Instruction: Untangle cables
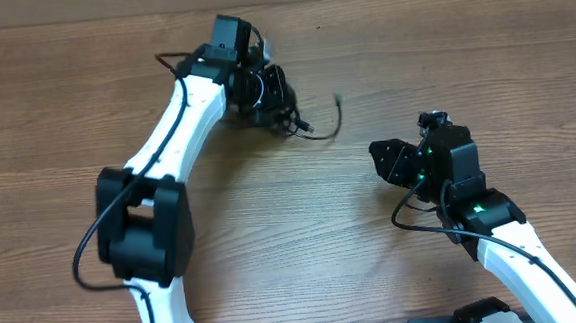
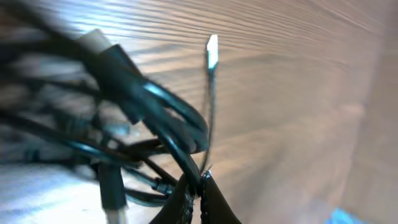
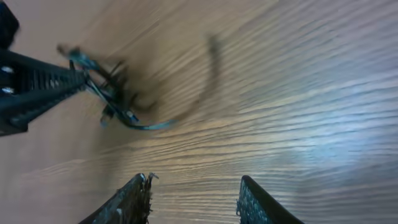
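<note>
The cables point(image 1: 311, 130) are a small black tangle at the far middle of the wooden table, with one strand curving right to a metallic plug point(image 1: 336, 98). My left gripper point(image 1: 285, 114) sits over the tangle. The left wrist view shows the left gripper point(image 2: 200, 183) shut on a black strand, with the bundled cables point(image 2: 149, 106) and a silver plug point(image 2: 212, 50) just ahead. My right gripper point(image 1: 378, 162) stands open and empty to the right, pointed at the tangle. Seen from the right wrist, the right gripper point(image 3: 194, 186) hovers over bare wood, and the cables point(image 3: 118, 102) hang from the left gripper's fingers point(image 3: 43, 84).
The wooden table point(image 1: 303, 241) carries nothing else. Both white arms reach in from the near edge, the left one point(image 1: 166, 139) crossing the left half. Thicker black arm wiring point(image 1: 412, 219) loops beside the right wrist.
</note>
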Controlling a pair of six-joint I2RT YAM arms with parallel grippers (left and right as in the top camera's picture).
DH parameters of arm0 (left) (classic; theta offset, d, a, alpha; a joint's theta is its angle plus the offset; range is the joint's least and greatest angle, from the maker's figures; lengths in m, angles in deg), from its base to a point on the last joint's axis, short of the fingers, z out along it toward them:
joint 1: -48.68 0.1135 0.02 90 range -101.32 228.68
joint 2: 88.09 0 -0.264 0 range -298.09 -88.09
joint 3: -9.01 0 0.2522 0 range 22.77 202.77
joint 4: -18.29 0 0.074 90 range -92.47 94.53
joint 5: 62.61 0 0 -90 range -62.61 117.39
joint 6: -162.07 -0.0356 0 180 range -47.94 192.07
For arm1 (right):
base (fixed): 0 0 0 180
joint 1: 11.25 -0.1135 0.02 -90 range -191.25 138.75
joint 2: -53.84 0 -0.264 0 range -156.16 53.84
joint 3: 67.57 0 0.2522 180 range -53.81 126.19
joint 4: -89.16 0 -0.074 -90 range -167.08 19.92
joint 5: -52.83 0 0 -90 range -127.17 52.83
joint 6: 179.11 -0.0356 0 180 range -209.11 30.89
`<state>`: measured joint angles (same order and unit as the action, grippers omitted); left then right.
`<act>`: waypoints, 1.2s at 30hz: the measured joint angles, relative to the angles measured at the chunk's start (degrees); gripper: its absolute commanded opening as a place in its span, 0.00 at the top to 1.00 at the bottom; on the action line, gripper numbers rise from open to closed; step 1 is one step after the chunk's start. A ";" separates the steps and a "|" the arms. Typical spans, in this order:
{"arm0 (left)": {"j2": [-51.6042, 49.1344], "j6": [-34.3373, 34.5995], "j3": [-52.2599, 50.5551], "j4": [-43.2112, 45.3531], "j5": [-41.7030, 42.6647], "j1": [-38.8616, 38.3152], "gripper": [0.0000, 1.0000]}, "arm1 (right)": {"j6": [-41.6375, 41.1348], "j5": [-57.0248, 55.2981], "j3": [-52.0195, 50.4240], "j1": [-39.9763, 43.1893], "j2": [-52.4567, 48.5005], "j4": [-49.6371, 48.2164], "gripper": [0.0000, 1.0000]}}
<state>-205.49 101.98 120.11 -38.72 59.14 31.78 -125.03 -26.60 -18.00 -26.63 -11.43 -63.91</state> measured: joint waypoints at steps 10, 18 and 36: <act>9.66 -10.91 0.22 -0.46 16.31 0.07 0.96 | -0.48 12.04 0.00 0.00 0.00 -6.29 0.45; 10.91 -12.81 0.59 -3.39 18.40 0.22 0.96 | -1.01 12.48 0.00 0.00 0.00 -8.92 0.44; 10.91 -10.67 2.12 -0.81 18.84 1.25 0.96 | -16.57 12.17 0.00 0.00 -3.78 -10.58 0.22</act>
<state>-194.58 91.31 122.23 -39.52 77.98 33.02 -141.60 -14.43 -18.00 -26.63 -15.22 -74.49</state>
